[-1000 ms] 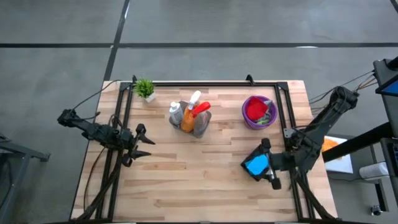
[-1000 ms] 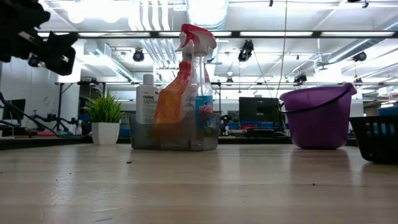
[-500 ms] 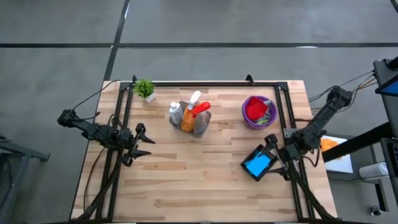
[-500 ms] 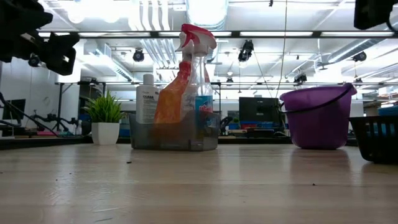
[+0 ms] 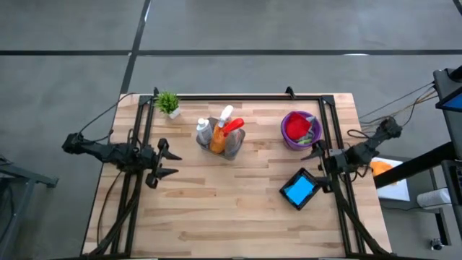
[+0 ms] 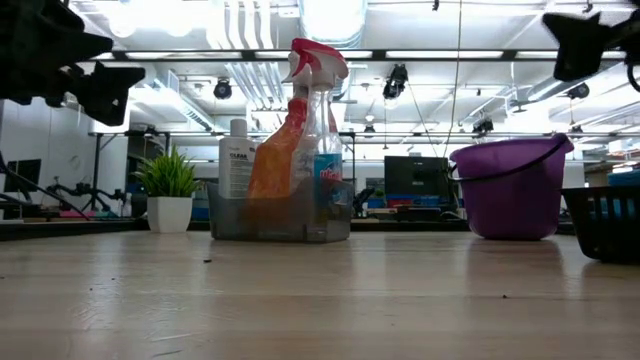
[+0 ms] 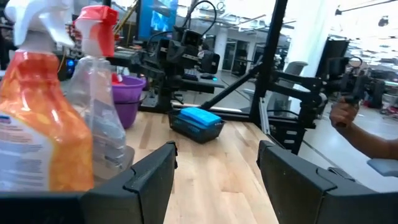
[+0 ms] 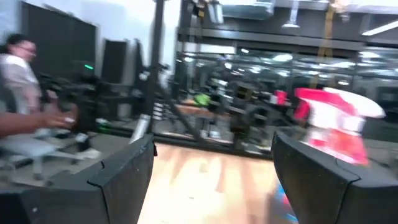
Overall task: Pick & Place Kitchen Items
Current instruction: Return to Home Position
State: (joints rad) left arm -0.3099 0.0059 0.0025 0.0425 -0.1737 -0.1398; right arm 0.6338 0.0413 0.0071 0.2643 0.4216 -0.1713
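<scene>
A grey caddy at the table's middle far side holds a white bottle, an orange-and-white spray bottle and a pink-trigger spray bottle. A purple bucket at the far right holds a red cloth with green and grey cloth beside it. A blue sponge lies in a black basket at the right. My left gripper is open and empty, left of the caddy. My right gripper is open and empty, raised between the bucket and the basket.
A small potted plant stands at the far left corner. A black frame rail runs along the far edge and down both sides. A person sits beyond the table, and a hand shows off its right side.
My right gripper has drawn back from over the black basket, going toward the table's far side, and has turned to face across the table toward its left. The basket with the blue sponge stays where it was.
</scene>
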